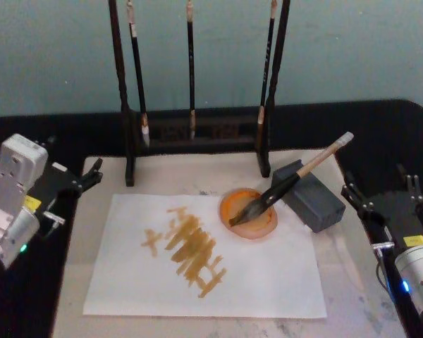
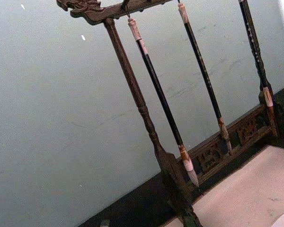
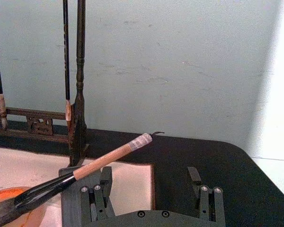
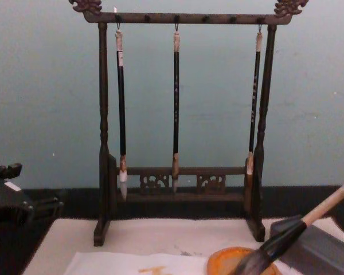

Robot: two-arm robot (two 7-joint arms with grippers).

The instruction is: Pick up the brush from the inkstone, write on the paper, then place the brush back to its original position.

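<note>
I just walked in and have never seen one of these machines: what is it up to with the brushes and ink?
Right now nothing is being held. The brush lies with its bristles in the inkstone and its handle propped on a grey block. The paper already carries yellowish strokes, so the writing looks done. The left gripper sits off the paper's left side and the right gripper to the right of the block, its fingers open. Three thin brushes hang on a rack behind.

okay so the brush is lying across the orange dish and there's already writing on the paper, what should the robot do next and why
Probably nothing beyond parking. The brush rests with bristles in the inkstone and handle on the grey block; the paper carries ochre strokes. The right gripper sits open beside the block, the left gripper off the mat.
</note>
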